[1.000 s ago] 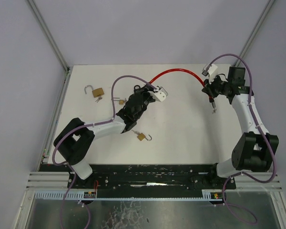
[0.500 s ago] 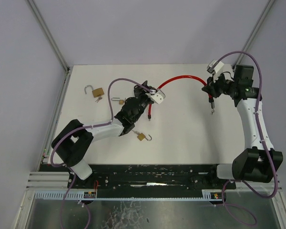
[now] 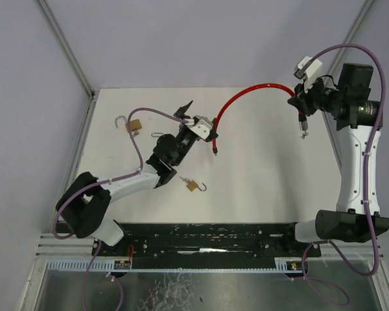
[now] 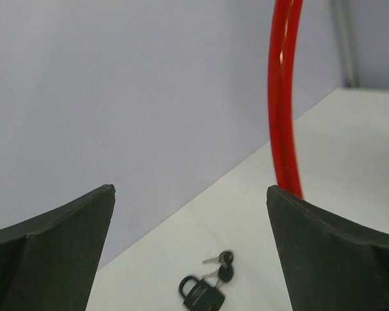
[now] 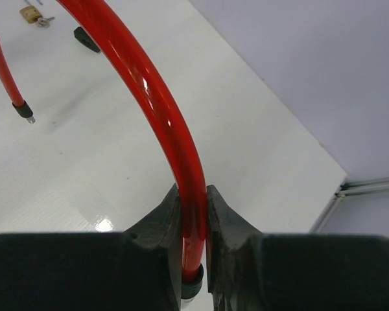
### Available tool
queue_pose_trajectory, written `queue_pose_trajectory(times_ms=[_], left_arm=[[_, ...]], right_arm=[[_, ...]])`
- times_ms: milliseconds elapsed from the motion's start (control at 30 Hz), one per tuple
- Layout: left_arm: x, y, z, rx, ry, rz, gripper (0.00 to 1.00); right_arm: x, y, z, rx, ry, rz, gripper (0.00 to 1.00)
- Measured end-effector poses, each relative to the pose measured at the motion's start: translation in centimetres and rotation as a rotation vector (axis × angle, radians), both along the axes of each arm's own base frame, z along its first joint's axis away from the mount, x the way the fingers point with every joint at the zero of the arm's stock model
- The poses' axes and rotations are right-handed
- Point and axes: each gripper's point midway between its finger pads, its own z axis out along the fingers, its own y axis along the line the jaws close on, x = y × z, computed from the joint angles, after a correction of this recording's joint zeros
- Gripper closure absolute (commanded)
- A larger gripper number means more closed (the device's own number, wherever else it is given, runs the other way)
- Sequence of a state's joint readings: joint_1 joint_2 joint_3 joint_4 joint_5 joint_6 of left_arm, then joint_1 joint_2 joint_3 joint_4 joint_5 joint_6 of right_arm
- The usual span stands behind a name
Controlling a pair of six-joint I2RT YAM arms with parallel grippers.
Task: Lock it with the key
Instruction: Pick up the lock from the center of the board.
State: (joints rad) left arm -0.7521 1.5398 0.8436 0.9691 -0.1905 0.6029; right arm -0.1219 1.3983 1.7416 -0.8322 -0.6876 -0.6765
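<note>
Two arms: the left arm (image 3: pixel 126 181) reaches over the middle of the white desk (image 3: pixel 259 181); the right arm (image 3: pixel 356 162) stands tall at the far right.
Left jaws: wide apart and holding nothing. The wrist view shows only the inner edges of the two dark fingers (image 4: pixel 52 246); the frame cuts off the rest.
Right jaws: clamped on the red cable lock (image 3: pixel 249 91) close to one end, with the fingers (image 5: pixel 162 220) pinching it from both sides.
Cable lock: it arches through the air from the right jaws toward the left. Its free end (image 3: pixel 215 151), with a black collar and a metal tip, hangs above the desk just beside the left jaws.
Held end: a small grey piece (image 3: pixel 303 134) dangles below the right jaws; it is perhaps a key, but too small to tell.
Padlocks: a brass padlock (image 3: pixel 135 124) lies at the far left with its shackle open. A smaller padlock (image 3: pixel 192 186) lies nearer the bases, also open.
Keys: small keys (image 4: pixel 222 262) lie by a dark-looking padlock (image 4: pixel 201 295), which the bottom edge partly crops. Which padlock this is cannot be told.
Hidden: the left arm covers the desk between the two padlocks.
</note>
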Motion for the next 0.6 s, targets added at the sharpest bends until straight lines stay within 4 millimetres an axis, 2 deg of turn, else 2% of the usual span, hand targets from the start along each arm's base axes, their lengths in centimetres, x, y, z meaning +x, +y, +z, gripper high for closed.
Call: queue_pose_trajectory(times_ms=[167, 300, 400, 500, 600], left_arm=[[-3.5, -1.2, 5.7, -0.144, -0.002, -0.197, 0.0], [-6.8, -2.6, 11.6, -0.202, -0.015, -0.388, 0.0], [-9.0, -4.6, 16.1, -0.19, -0.003, -0.554, 0.0], [-10.1, -6.7, 18.5, -0.148, 0.052, -0.68, 0.0], [-9.9, -8.8, 17.7, -0.099, 0.15, -0.758, 0.03]], right_arm=[[-1.0, -1.3, 2.7, -0.109, -0.056, -0.019, 1.0], [-1.9, -2.2, 3.1, -0.205, -0.067, -0.018, 1.0], [-2.6, -2.6, 2.7, -0.259, -0.059, 0.002, 1.0], [-3.5, -2.7, 2.3, -0.302, -0.052, 0.033, 1.0], [-4.2, -2.6, 2.3, -0.328, -0.057, 0.06, 1.0]])
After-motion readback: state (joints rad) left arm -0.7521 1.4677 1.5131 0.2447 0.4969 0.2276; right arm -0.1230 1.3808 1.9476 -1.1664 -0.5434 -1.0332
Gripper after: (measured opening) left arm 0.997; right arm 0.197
